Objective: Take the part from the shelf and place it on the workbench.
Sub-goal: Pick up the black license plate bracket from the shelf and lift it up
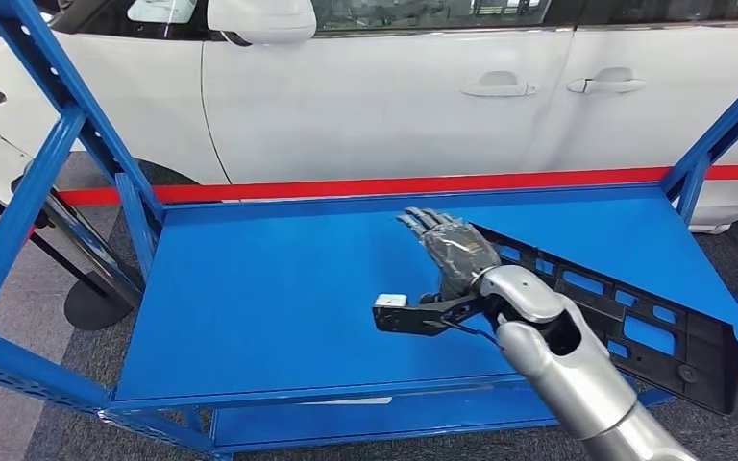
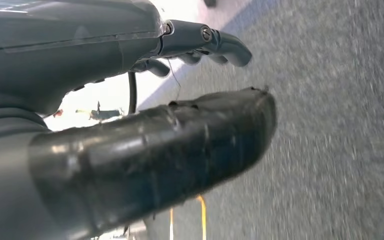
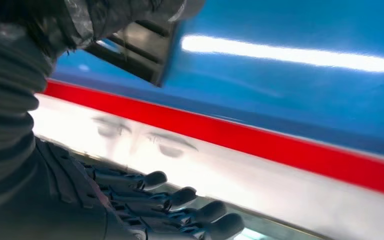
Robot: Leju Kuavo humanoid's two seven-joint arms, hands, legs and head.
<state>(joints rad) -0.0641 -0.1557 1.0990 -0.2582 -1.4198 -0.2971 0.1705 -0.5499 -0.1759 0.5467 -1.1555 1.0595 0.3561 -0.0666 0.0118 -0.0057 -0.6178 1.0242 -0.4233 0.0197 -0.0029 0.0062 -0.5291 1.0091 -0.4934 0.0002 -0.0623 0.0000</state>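
Head view: the black part is seen lying flat on the blue shelf, long axis slanting from mid-shelf toward the near right corner. The right hand is laid over its far left end, fingers stretched out, nothing gripped yet; no writing can be read

Left wrist view: the left hand is held over grey floor, fingers loosely apart, empty

Right wrist view: the part's end is glimpsed beside the thumb, fingers spread

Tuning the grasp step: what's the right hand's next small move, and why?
Probably move left, away from the part, fingers still open. The right hand lies at the part's far left end on the shelf, fingers apart, holding nothing. The left hand hangs over floor.
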